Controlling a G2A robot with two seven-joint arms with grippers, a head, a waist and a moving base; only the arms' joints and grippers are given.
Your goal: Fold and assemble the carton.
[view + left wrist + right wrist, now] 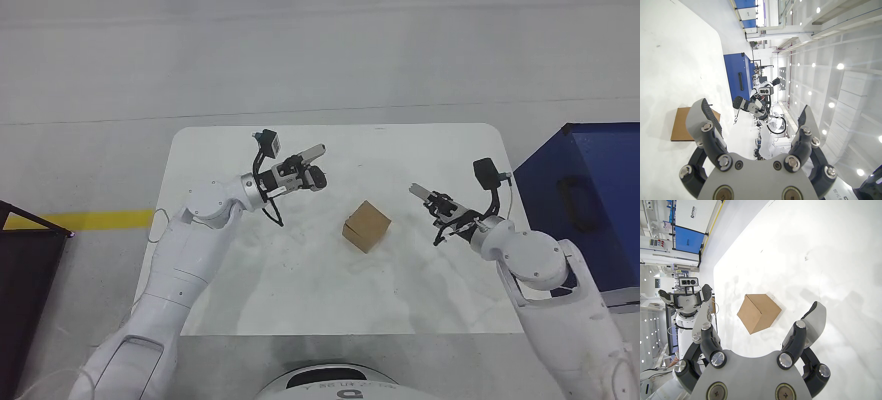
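Resting on the table, apart from both: the carton, between left gripper and right gripper. Both spread wide, empty; right seemingly slightly nearer, facing a corner edge.

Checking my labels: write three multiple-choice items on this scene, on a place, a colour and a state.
1. Where is the carton? A on the table, between the grippers; B held in a gripper; C on the floor.
2. Its colour? A white; B brown; C blue.
3. The grippers? A both open; B both shut; C one shut.
1 A: it rests on the table, with the left gripper and right gripper apart from it on either side. 2 B: brown card. 3 A: both have fingers spread, empty.
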